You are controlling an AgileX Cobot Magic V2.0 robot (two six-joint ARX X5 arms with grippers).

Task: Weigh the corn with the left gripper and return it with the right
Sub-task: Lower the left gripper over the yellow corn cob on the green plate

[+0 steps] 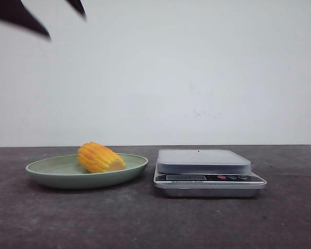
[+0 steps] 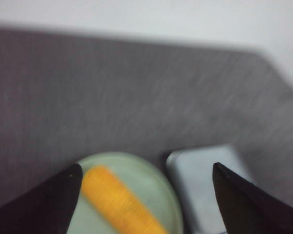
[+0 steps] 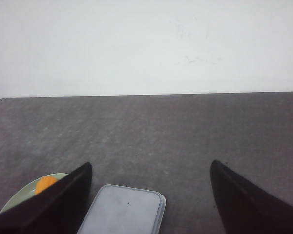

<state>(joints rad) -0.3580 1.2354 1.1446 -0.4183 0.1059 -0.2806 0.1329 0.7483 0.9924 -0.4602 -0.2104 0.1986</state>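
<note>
**Op:** My left hand [image 2: 144, 195] is spread wide and holds nothing. It hangs high over the plate, fingers [image 2: 49, 204] either side of the corn [image 2: 118, 202] in the wrist view, though that view is blurred.

**Spotter:** And the right hand?

**Op:** The right hand [image 3: 149, 195] is wide apart too, empty, looking down at the scale [image 3: 123, 210] from above.

**Spotter:** Where exactly is the corn?

**Op:** Lying on its side in the green plate [image 1: 52, 174], left of the scale [image 1: 207, 171], on the tabletop [image 1: 145, 223]. Its paler cut end faces the scale.

**Spotter:** How would you take it?

**Op:** I'd come straight down and close across the cob's width, not along its length, since it looks ready to roll. I'd keep the fingertips off the plate's bottom.

**Spotter:** Clearance?

**Op:** The plate rim is low, but it sits just beside the scale with a narrow gap, so I'd lift clear of the rim before moving across. The scale's platform is bare and flat, and there's open tabletop in front and behind
</note>
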